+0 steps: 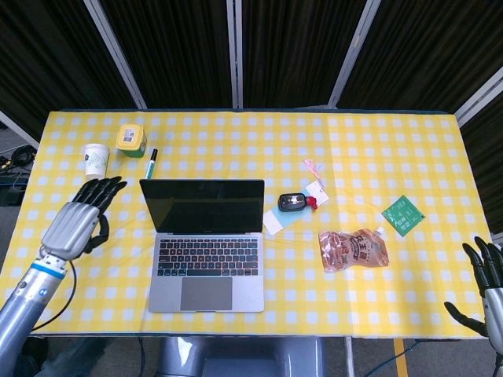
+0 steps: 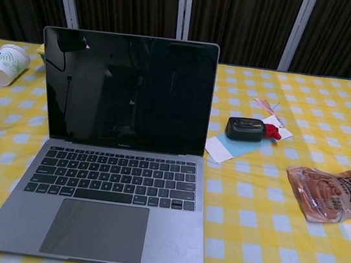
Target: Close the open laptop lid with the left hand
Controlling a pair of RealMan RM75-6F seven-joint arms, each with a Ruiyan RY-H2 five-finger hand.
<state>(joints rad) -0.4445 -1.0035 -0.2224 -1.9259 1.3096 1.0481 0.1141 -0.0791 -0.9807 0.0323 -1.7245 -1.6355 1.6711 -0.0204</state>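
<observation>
while the laptop (image 1: pixel 206 242) sat open on the tabletop (image 1: pixel 377 157), its lid (image 1: pixel 203 206) upright with the long edge running crosswise, the left hand (image 1: pixel 78 218) hovered just left of it. its fingers (image 1: pixel 100 191) were spread, holding nothing; the right hand (image 1: pixel 489 290) lay well apart.

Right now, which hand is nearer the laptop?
Left. The left hand hovers just beside the laptop screen's left edge; the right hand sits at the table's near right corner.

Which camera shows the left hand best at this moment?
The head view. There the left hand shows whole, fingers spread and holding nothing, over the tablecloth just left of the open laptop. The chest view misses the hand itself; only a dark blur sits at its top-left corner, and I cannot tell what it is.
</observation>
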